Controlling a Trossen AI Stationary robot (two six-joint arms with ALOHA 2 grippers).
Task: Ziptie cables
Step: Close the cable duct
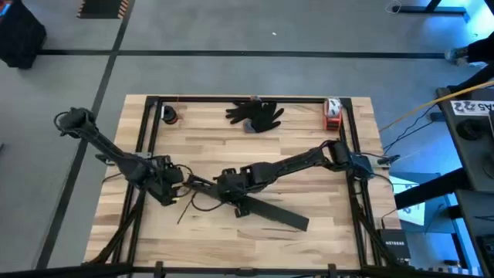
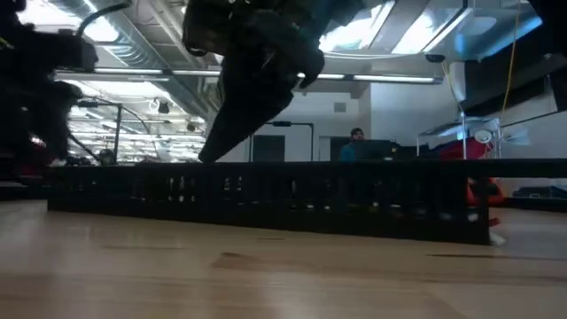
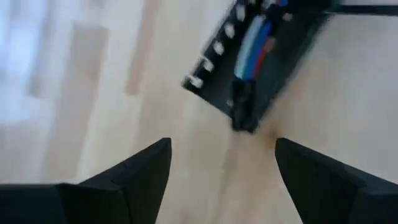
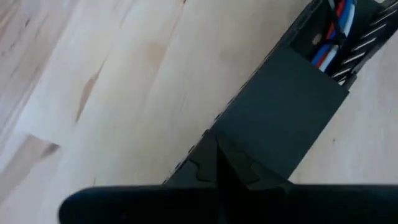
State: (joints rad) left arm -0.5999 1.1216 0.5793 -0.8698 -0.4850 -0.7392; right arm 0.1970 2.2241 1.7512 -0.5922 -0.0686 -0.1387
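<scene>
High view: a pale wooden table (image 1: 309, 135) is shown, framed by black rails (image 1: 247, 99) along its far edge and both sides. Grey floor with dark tape lines lies beyond the far edge; equipment is stacked off the right side. A black glove (image 1: 256, 113) lies near the far rail, a red and white object (image 1: 332, 112) at the far right corner, and a small dark item (image 1: 169, 116) at the far left corner.

Both arms meet near the table's middle, toward the near edge. The left gripper (image 3: 222, 163) is positioned left of centre over bare wood, its fingers held well apart with nothing between them. The right gripper (image 4: 219, 165) is positioned at centre, its fingers closed together on the edge of a flat black cover (image 4: 280, 118) that lies on a slotted black duct (image 1: 270, 211).

The cables (image 4: 333, 37), blue, red and white where visible, are laid inside the duct and are exposed at its uncovered end. Thin dark wires (image 1: 193, 205) trail across the wood between the grippers.

Low view: the duct spans most of the picture's width, with a workshop and a seated person (image 2: 356, 146) behind it.

Bare wood is open at the far middle and along the right side.
</scene>
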